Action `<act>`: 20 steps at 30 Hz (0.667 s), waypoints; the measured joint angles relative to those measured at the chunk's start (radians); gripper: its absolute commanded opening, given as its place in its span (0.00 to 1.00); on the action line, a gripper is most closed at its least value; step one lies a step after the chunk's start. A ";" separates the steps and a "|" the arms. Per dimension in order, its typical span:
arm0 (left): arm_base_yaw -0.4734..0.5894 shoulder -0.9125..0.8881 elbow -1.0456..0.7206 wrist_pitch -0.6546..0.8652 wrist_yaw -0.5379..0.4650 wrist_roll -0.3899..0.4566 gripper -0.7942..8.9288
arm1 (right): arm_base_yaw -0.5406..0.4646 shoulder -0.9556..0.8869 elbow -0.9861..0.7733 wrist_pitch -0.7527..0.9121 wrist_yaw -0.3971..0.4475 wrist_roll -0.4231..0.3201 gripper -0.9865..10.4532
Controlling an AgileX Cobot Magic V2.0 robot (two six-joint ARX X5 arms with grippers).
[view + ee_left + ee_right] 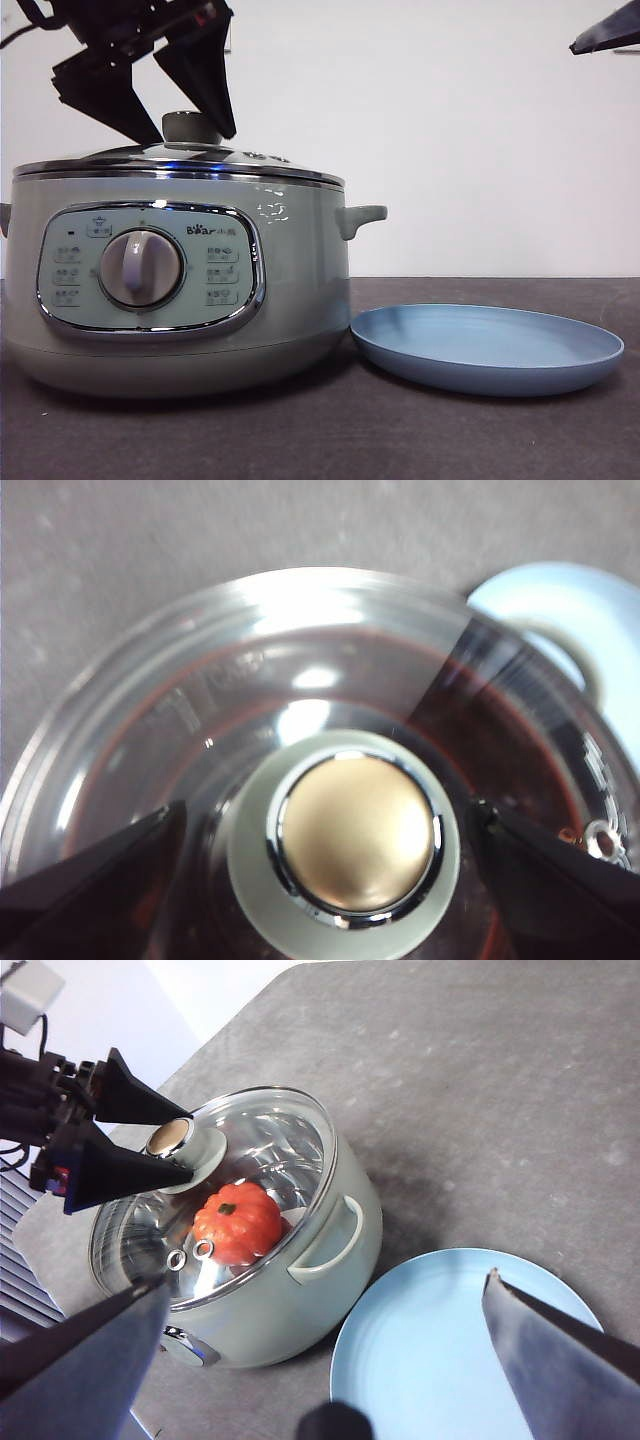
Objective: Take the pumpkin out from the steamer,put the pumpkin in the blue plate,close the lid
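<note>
The pale green steamer (300, 290) stands at the left with its glass lid (250, 160) on. The orange-red pumpkin (238, 1222) shows through the glass in the right wrist view; the front view hides it. My left gripper (328, 815) is open, one jaw on each side of the lid's knob (355, 835), not touching it; it also shows in the front view (190, 132). The blue plate (487, 345) lies empty just right of the steamer. My right gripper (327, 1280) is open and empty, high above the steamer and the plate (440, 1350).
The dark grey table (450, 440) carries only the steamer and the plate. A white wall stands behind. The right arm shows as a black tip (608, 38) at the top right of the front view.
</note>
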 measured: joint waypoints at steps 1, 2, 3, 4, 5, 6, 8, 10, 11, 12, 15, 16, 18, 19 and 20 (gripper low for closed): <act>0.000 0.003 0.000 0.000 0.000 0.001 0.55 | 0.000 0.000 0.000 0.000 0.000 0.000 0.61; 0.000 0.004 0.000 0.002 -0.002 0.001 0.51 | 0.000 0.000 0.000 0.000 0.001 0.000 0.61; 0.000 0.004 0.000 0.002 -0.002 0.001 0.44 | 0.000 0.000 0.000 0.000 0.001 0.000 0.61; 0.000 0.004 0.000 0.004 -0.003 0.001 0.36 | 0.000 0.000 0.000 0.000 0.001 0.000 0.61; 0.000 0.004 0.000 0.006 -0.003 0.001 0.28 | 0.000 0.000 0.000 0.000 0.001 0.000 0.61; 0.000 0.004 0.000 0.006 -0.003 0.001 0.21 | 0.000 0.000 0.000 0.000 0.001 0.000 0.61; 0.000 0.004 0.000 0.006 -0.001 0.008 0.07 | 0.000 0.000 0.000 0.000 0.001 0.000 0.61; -0.005 0.000 0.003 0.015 0.001 0.027 0.07 | 0.000 0.000 0.000 0.000 0.001 0.000 0.61; -0.006 0.000 0.003 0.014 0.002 0.027 0.07 | 0.000 0.000 0.000 0.000 0.001 0.000 0.61; -0.006 0.000 0.003 0.015 0.002 0.031 0.07 | 0.000 0.000 0.000 0.000 0.001 0.000 0.61; -0.006 0.000 0.003 0.016 0.002 0.034 0.07 | 0.000 0.000 0.000 0.000 0.001 0.000 0.61; -0.006 0.000 0.003 0.017 0.002 0.034 0.07 | 0.000 0.000 0.000 0.000 0.001 0.000 0.61; -0.006 0.000 0.003 0.018 0.002 0.035 0.07 | 0.000 0.000 0.000 -0.003 0.001 0.000 0.61; -0.006 0.000 0.003 0.018 0.002 0.035 0.07 | 0.000 0.000 0.000 -0.004 0.001 0.000 0.61; -0.006 0.000 0.003 0.019 0.002 0.034 0.07 | 0.000 0.000 0.000 -0.004 0.001 0.000 0.61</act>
